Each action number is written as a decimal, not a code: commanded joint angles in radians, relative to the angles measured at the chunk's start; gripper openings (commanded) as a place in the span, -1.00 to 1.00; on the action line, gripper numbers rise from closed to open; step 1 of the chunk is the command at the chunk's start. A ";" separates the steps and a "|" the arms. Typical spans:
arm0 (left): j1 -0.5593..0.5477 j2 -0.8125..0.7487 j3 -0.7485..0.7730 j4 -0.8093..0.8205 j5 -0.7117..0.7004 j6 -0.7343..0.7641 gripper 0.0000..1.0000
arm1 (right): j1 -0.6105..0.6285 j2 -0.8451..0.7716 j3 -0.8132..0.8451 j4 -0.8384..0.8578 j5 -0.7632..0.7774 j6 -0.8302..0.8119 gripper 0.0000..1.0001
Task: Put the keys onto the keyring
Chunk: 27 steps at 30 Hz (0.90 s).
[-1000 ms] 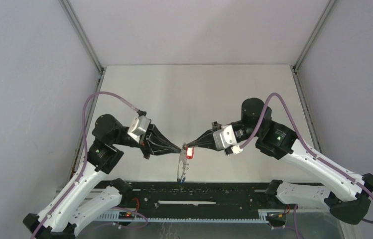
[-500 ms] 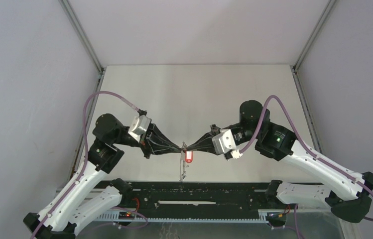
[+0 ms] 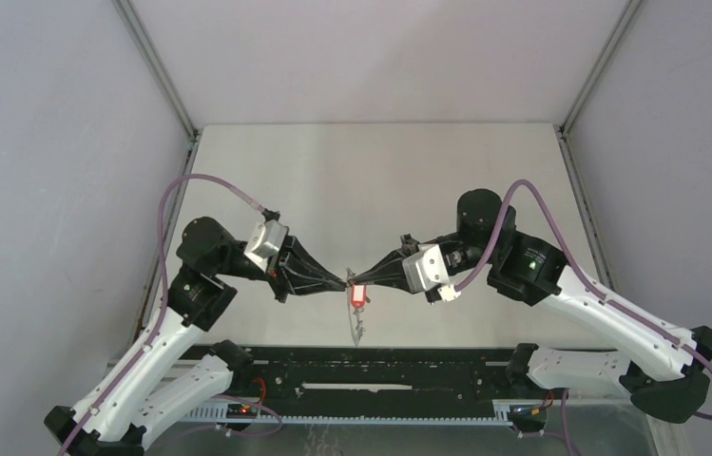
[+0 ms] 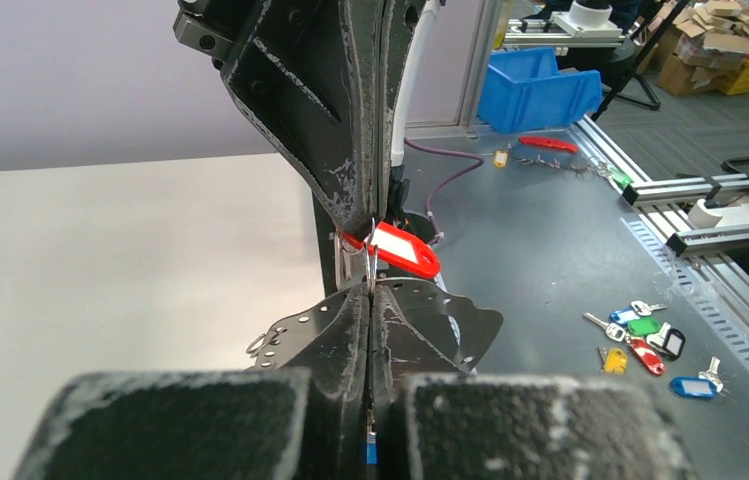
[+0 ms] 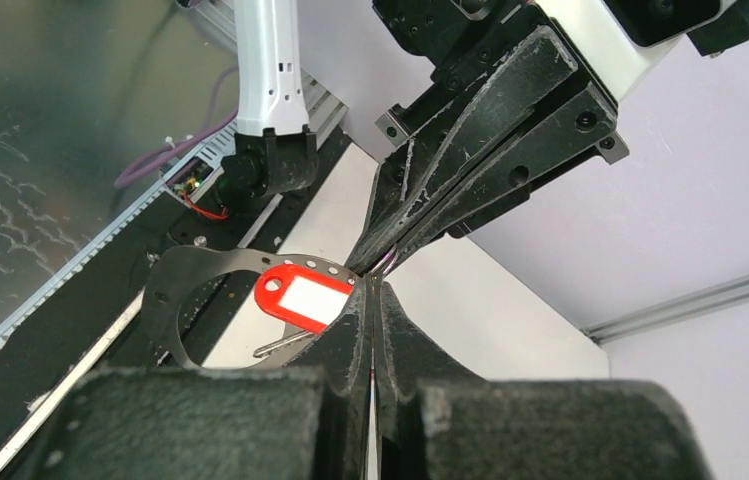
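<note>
My left gripper (image 3: 344, 279) and right gripper (image 3: 356, 278) meet tip to tip above the table's near edge. Both are shut on thin metal at the top of the keyring (image 3: 359, 328), a thin grey ring with small holes along its rim. It hangs below them and also shows in the right wrist view (image 5: 172, 300) and the left wrist view (image 4: 285, 330). The red key (image 3: 359, 294) dangles at the junction, with its tag (image 5: 305, 297) and shank (image 5: 280, 346) free. It also shows in the left wrist view (image 4: 402, 248). A bit of the blue key (image 4: 370, 452) shows through the left finger gap.
The black rail (image 3: 380, 366) runs along the near edge right under the hanging ring. Spare coloured keys (image 4: 650, 340) lie on the grey floor off the table. Grey walls enclose the white table (image 3: 380, 180) on three sides.
The right gripper has shifted slightly left. The red key has dropped a little, and the hanging ring has swung from lower left towards the right. The blue key at its bottom no longer shows from above.
</note>
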 commanded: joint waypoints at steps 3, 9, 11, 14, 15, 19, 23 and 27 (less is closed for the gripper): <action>-0.004 -0.014 0.020 0.024 -0.008 0.035 -0.99 | 0.016 0.013 0.059 -0.020 0.022 -0.027 -1.00; -0.005 -0.017 0.020 0.023 -0.011 0.035 -0.99 | 0.026 0.022 0.072 -0.049 0.030 -0.047 -1.00; -0.005 -0.019 0.020 0.023 -0.011 0.035 -0.99 | 0.029 0.029 0.083 -0.062 0.030 -0.055 -1.00; -0.004 -0.019 0.018 0.022 -0.011 0.035 -0.99 | 0.034 0.033 0.083 -0.059 0.034 -0.055 -1.00; -0.005 -0.019 0.018 0.021 -0.011 0.035 -0.99 | 0.035 0.033 0.084 -0.058 0.033 -0.055 -1.00; -0.005 -0.021 0.018 0.014 -0.012 0.039 -0.99 | 0.037 0.031 0.085 -0.052 0.034 -0.055 -1.00; -0.005 -0.021 0.017 0.008 -0.011 0.044 -0.99 | 0.039 0.027 0.086 -0.051 0.038 -0.058 -1.00; -0.005 -0.020 0.015 0.008 -0.015 0.044 -1.00 | 0.039 0.020 0.086 -0.052 0.037 -0.058 -1.00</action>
